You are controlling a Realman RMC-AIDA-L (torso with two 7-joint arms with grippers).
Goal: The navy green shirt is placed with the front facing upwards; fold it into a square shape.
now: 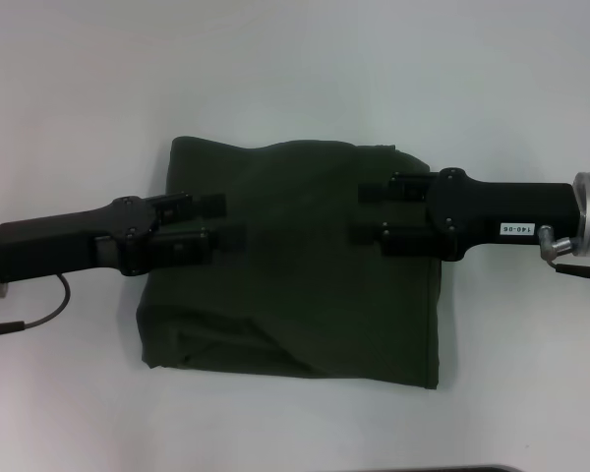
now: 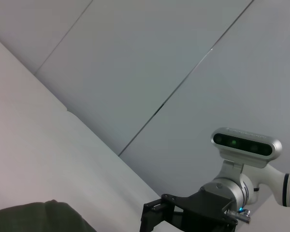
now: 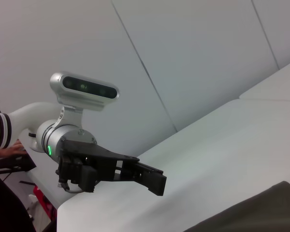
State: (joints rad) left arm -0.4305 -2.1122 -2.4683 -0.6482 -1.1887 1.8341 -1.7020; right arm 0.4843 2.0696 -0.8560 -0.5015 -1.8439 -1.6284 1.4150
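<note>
The white table (image 1: pixel 295 69) is the biggest thing I see, and it goes all around my shirt. The navy green shirt (image 1: pixel 295 305) lies flat in the middle of the table. It is folded into a shape almost like a square, with only plain green cloth facing up. Its near edge is a little bumpy and one near corner is puffed up.

My left arm (image 1: pixel 59 246) comes in from the left side of the shirt. My right arm (image 1: pixel 511 216) comes in from the right side of the shirt. Both point in at the middle of the shirt.

My left gripper (image 1: pixel 221 221) is over the left part of the shirt. Its two fingers are spread apart, with nothing between them. My right gripper (image 1: pixel 364 211) is over the right part of the shirt. Its two fingers are spread apart too, and they pinch nothing. The fingers do not touch the cloth but float well above it.
</note>
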